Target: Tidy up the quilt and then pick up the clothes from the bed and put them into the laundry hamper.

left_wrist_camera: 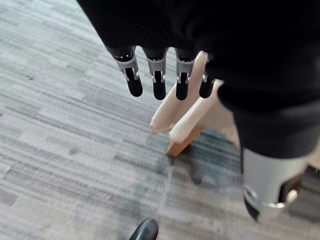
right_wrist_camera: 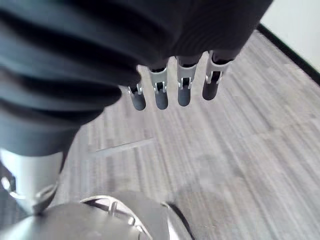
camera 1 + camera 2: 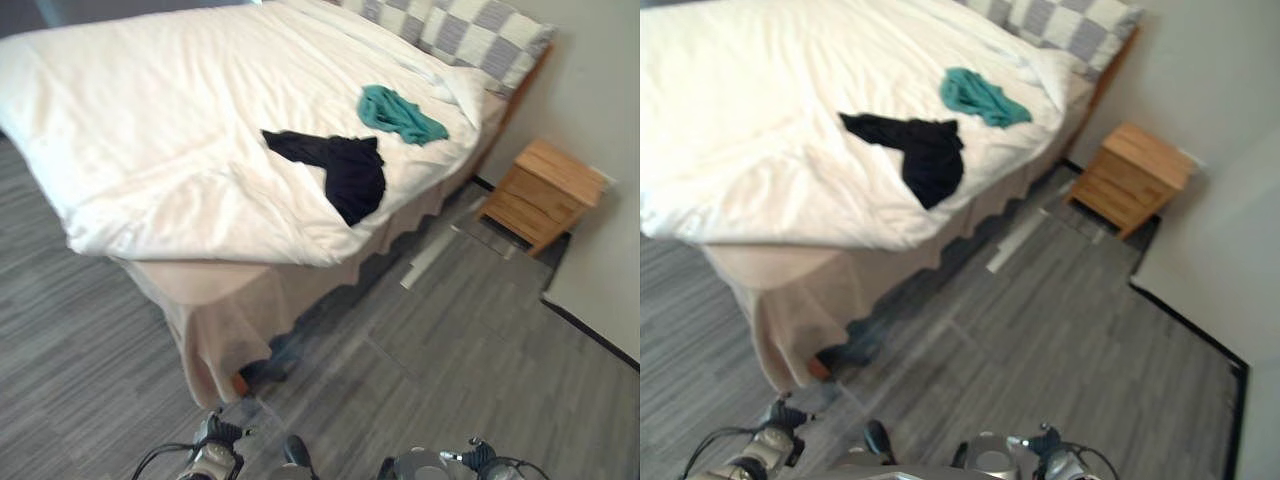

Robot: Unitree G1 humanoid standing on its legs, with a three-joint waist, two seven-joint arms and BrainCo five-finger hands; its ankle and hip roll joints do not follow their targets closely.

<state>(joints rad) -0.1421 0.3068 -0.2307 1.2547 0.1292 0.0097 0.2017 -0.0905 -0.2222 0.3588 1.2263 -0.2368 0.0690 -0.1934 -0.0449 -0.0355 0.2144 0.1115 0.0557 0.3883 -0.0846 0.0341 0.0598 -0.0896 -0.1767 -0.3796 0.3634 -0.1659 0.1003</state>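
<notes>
The crumpled black cloth garment (image 3: 338, 168) lay at 12 o'clock on the white quilt (image 3: 150, 120), well apart from both hands; left hand (image 1: 157, 75) and right hand (image 2: 172, 87) hung with fingers straight, empty.

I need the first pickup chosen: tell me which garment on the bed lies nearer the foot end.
The black garment. It lies spread out mid-bed, toward the foot, while the teal garment is bunched up nearer the checkered pillow.
</notes>
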